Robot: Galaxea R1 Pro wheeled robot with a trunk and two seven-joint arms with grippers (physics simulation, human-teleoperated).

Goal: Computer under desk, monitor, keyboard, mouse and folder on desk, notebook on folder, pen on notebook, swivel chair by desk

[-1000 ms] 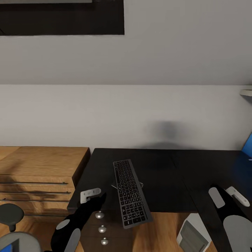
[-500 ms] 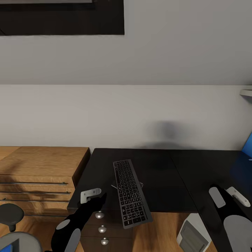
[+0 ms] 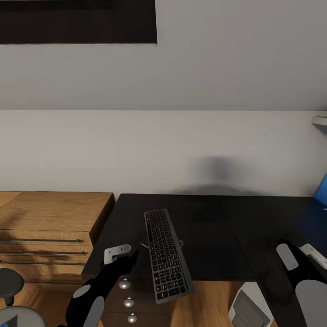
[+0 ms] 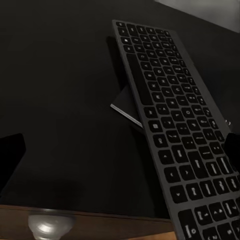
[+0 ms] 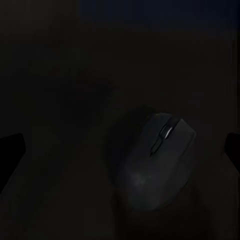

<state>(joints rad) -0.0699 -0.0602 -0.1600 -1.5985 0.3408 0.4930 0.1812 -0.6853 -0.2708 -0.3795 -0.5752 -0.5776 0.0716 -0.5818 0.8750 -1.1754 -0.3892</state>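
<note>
Keyboard (image 3: 165,255) is lying on the desk (image 3: 213,236) with its near end overhanging the front edge and a thin slab wedged beneath; left gripper (image 3: 119,254) is hovering beside it, jaws spread and empty, right gripper's jaws likewise spread above the mouse (image 5: 156,167) — I'd push it inboard before grasping.

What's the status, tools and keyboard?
Both tools empty, jaws apart. Keyboard on desk, near end overhanging front edge, resting on a notebook. Mouse on desk between right tool's fingers.

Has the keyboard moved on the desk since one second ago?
No. The keyboard keeps its place against the desk's edges; the whole view shifted slightly, so the camera moved.
</note>
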